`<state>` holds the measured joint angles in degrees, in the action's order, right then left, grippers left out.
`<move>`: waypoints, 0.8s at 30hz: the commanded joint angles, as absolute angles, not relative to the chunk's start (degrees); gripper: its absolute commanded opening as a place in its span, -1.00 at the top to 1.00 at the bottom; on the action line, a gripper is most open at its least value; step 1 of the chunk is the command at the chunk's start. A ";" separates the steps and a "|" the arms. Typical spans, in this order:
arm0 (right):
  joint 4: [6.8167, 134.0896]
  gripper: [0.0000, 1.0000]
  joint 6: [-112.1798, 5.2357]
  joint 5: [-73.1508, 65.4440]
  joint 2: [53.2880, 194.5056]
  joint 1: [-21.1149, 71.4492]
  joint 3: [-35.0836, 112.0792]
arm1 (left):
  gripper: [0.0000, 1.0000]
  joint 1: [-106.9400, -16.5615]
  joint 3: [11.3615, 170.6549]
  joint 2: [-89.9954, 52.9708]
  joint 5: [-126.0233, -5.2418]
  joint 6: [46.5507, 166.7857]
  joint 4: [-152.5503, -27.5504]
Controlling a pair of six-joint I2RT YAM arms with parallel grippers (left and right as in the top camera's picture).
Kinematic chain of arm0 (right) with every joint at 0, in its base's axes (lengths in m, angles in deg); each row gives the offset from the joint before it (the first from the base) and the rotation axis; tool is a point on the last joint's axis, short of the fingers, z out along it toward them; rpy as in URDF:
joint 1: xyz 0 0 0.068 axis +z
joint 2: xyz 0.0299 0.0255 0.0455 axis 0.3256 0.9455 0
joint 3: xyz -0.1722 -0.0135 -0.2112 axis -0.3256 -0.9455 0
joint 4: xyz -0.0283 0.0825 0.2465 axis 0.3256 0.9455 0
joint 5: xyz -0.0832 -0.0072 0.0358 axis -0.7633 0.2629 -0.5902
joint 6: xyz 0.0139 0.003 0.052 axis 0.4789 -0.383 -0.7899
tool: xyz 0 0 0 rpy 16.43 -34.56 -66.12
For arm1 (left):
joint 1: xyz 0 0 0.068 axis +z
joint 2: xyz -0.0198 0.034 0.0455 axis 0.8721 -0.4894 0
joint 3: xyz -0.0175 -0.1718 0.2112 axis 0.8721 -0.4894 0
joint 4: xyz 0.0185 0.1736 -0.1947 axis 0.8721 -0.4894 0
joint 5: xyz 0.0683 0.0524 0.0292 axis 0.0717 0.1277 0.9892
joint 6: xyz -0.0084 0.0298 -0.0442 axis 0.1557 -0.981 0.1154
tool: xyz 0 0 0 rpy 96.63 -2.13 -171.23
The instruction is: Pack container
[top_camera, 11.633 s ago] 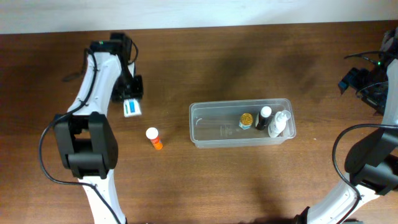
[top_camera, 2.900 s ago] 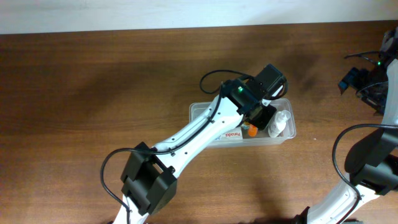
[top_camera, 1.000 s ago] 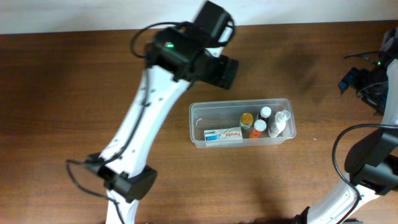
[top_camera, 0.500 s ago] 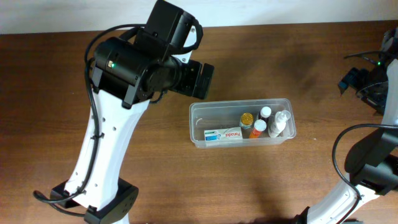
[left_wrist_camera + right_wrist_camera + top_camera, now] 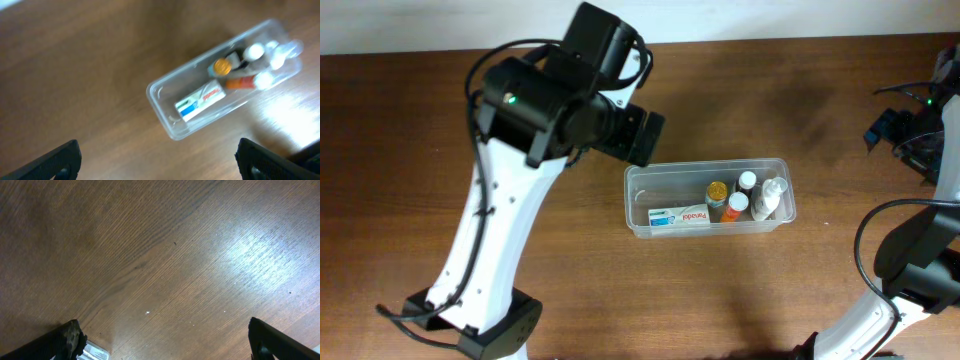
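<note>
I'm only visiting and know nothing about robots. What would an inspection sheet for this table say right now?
Surface: brown wooden table, bare wood around the tub.
Job's things: clear container holds a white-and-blue box lying flat and four small bottles at its right end.
Clutter: nothing seen.
Grippers: left gripper open and empty, up above the table, container in its view; right gripper open and empty over bare wood.
Cables: black cable by the left arm; more wiring at the right edge.
Surroundings: pale wall strip behind the table.
</note>
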<state>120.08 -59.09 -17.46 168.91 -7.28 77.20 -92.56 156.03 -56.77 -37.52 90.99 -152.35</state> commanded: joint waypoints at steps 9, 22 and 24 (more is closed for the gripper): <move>120.10 -0.97 -59.59 -17.74 168.69 -7.26 77.22 | -0.99 -92.51 123.38 -46.43 -35.47 77.37 -126.15; 120.10 -0.97 -59.59 -17.74 168.69 -7.26 77.22 | -0.99 -77.76 66.31 -12.16 -44.56 76.74 -87.44; 120.10 -0.97 -59.59 -17.74 168.69 -7.26 77.22 | -0.99 -75.77 58.49 -5.63 -44.69 76.74 -81.76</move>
